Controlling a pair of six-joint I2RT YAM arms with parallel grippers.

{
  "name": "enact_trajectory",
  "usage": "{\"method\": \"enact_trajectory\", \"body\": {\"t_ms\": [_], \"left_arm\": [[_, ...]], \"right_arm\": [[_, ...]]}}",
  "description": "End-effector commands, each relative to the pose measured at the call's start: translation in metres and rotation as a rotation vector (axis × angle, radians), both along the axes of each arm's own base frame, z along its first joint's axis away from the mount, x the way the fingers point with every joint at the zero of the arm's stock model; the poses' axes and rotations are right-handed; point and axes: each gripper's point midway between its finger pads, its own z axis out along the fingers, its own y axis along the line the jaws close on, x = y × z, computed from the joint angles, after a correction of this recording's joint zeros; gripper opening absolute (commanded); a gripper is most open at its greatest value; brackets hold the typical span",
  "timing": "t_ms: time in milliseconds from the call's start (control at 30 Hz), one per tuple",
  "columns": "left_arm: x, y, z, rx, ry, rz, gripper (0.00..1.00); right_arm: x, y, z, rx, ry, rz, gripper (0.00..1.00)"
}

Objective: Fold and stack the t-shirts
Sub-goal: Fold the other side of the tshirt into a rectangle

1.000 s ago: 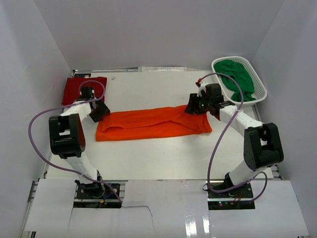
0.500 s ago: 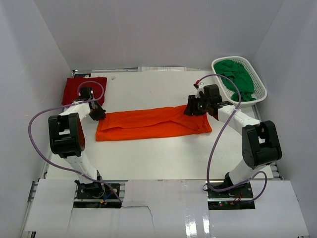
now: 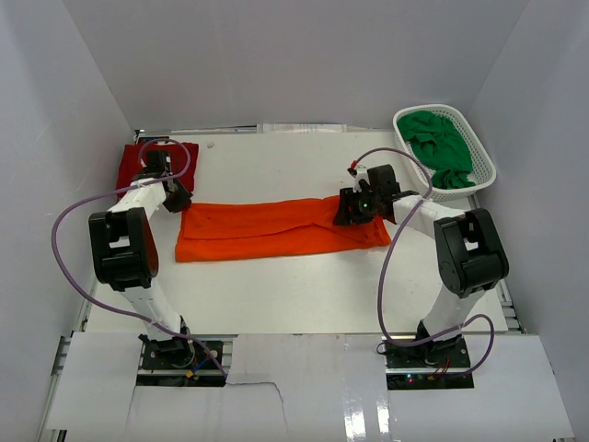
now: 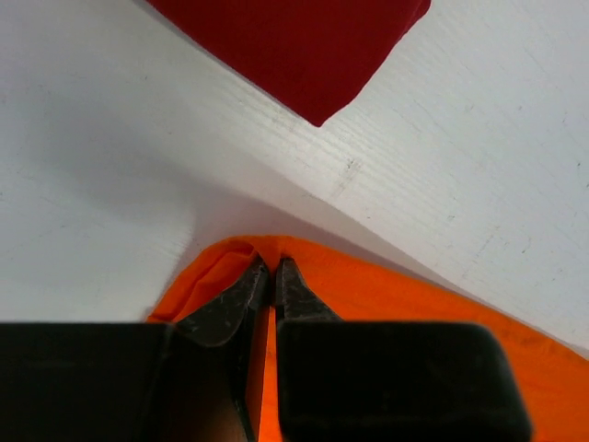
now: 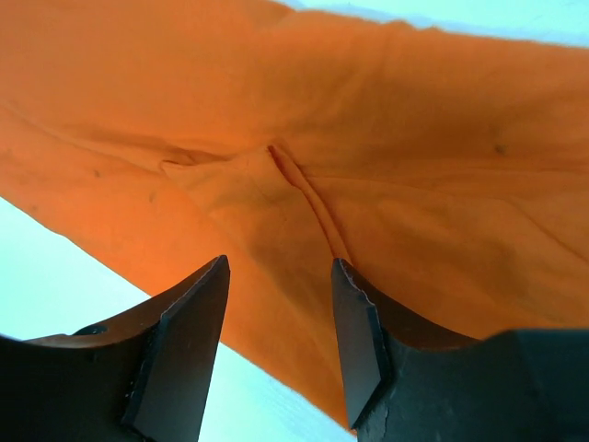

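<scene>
Presently pinching the left end of the orange t-shirt [image 3: 276,230] (a long strip across mid-table) with the left gripper [image 4: 273,276], jaws closed on cloth, likely for folding over. Hovering the right gripper [image 5: 280,267], jaws apart and empty, over the right end. Dark red t-shirt [image 3: 129,170] folded far left.

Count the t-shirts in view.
3. The orange t-shirt lies spread mid-table, the dark red t-shirt folded at the far left, the green t-shirt in the white basket far right. More could hide beneath it.
</scene>
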Motion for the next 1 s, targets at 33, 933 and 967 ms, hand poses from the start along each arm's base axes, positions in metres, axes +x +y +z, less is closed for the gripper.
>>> {"method": "enact_trajectory", "body": {"t_ms": [33, 933, 967], "left_arm": [[0.013, 0.006, 0.013, 0.013, -0.035, 0.013, 0.17], [0.017, -0.001, 0.004, -0.012, -0.038, -0.025, 0.20], [0.017, -0.002, 0.003, -0.012, -0.037, -0.027, 0.20]], "right_arm": [[0.014, 0.018, 0.002, 0.041, -0.046, 0.075, 0.55], [0.044, 0.049, 0.000, 0.067, -0.154, 0.199, 0.47], [0.044, 0.050, -0.001, 0.065, -0.154, 0.202, 0.46]]}}
